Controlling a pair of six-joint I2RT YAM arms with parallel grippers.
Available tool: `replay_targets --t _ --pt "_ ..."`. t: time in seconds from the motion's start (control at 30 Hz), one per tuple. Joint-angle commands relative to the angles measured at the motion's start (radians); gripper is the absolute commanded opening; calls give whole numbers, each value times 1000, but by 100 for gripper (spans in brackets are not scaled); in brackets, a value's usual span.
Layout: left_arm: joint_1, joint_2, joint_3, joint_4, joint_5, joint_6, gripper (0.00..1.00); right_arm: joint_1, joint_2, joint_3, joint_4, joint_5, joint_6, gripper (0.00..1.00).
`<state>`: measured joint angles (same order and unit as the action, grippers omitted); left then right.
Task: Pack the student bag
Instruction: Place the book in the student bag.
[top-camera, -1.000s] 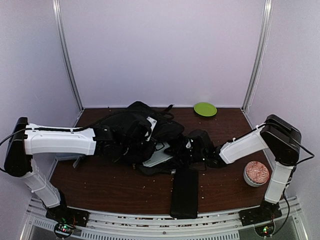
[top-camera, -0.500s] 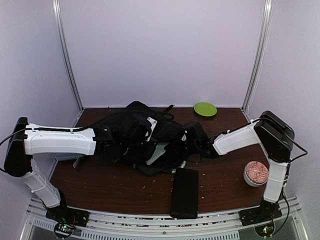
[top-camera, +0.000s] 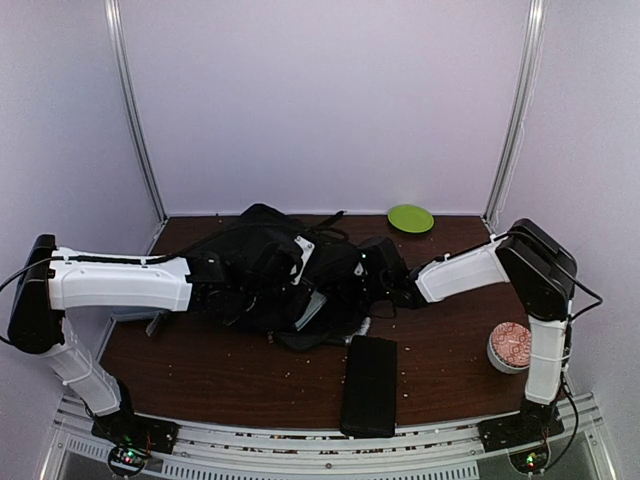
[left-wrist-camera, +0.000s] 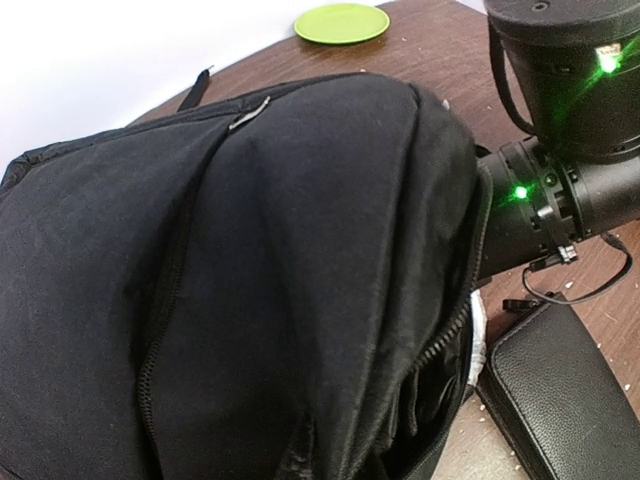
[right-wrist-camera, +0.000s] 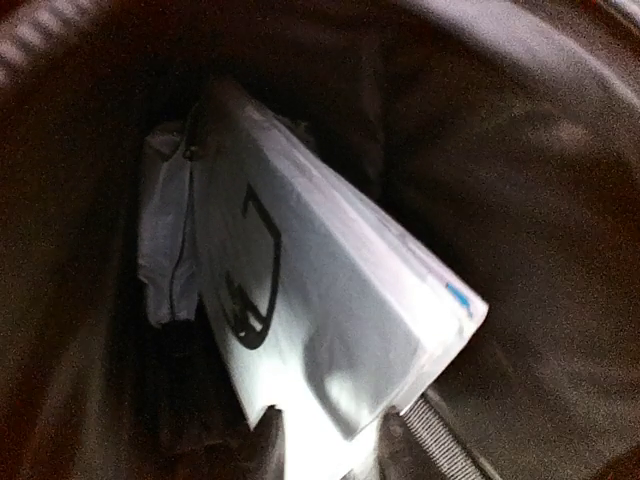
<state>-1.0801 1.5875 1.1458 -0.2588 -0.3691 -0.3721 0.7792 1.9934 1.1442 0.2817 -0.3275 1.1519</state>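
- Top external view, left side: the left gripper (top-camera: 285, 262) is buried in the black fabric of the student bag (top-camera: 262, 285). Its jaws are closed. The fingertips are hidden, so I judge it is pinching bag fabric to hold the mouth up, but I can't confirm that.
- The student bag sits mid-tabletop (top-camera: 220, 370) toward the back, slumped and bunched between the two arms. In the left wrist view the zipper is undone and the opening faces the right arm.
- A white flat book-like item (right-wrist-camera: 320, 300) with a black logo lies tilted inside the bag cavity in the right wrist view. Its far end is deep in the bag and a pale edge shows at the mouth from above. I count this item as mostly packed but not fully seated.
- A slim black case (top-camera: 369, 385) lies flat on the tabletop just in front of the bag mouth, outside the bag. It is probably the next item to pack.
- The right gripper (top-camera: 378, 265) is pushed into the bag opening, right at the near end of the white item. I cannot tell whether its jaws are gripping, releasing or just nudging it.
- A green plate (top-camera: 410, 218) sits at the back edge, apart from the bag.
- A patterned bowl (top-camera: 513, 346) sits at far right near the right arm's base.
- Progress: roughly midway. One item is going in, the case is unpacked and the zipper is not yet closed.
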Motion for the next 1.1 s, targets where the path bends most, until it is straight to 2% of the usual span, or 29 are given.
replay_targets --t 0.0,0.13,0.27,0.43,0.63,0.83,0.97,1.07 --pt "-43 9 23 91 41 -3 0 8 -103 -49 65 -37 -60 39" --pt "-37 32 45 67 -5 -16 0 8 -211 -113 22 -41 -95 51" --pt "-24 52 81 40 -37 -28 0 8 -298 -177 -27 -53 -121 56" --pt "4 71 121 8 -55 -30 0 8 -437 -281 -126 -28 -195 57" --pt "71 114 182 6 -35 13 0 10 -675 -438 -284 112 -308 57" --pt "112 189 227 102 67 169 0 12 -870 -551 -328 223 -352 57" --pt "114 208 216 103 115 172 0 17 -949 -592 -335 245 -366 57" --pt "114 165 172 96 133 105 51 21 -992 -610 -337 255 -386 57"
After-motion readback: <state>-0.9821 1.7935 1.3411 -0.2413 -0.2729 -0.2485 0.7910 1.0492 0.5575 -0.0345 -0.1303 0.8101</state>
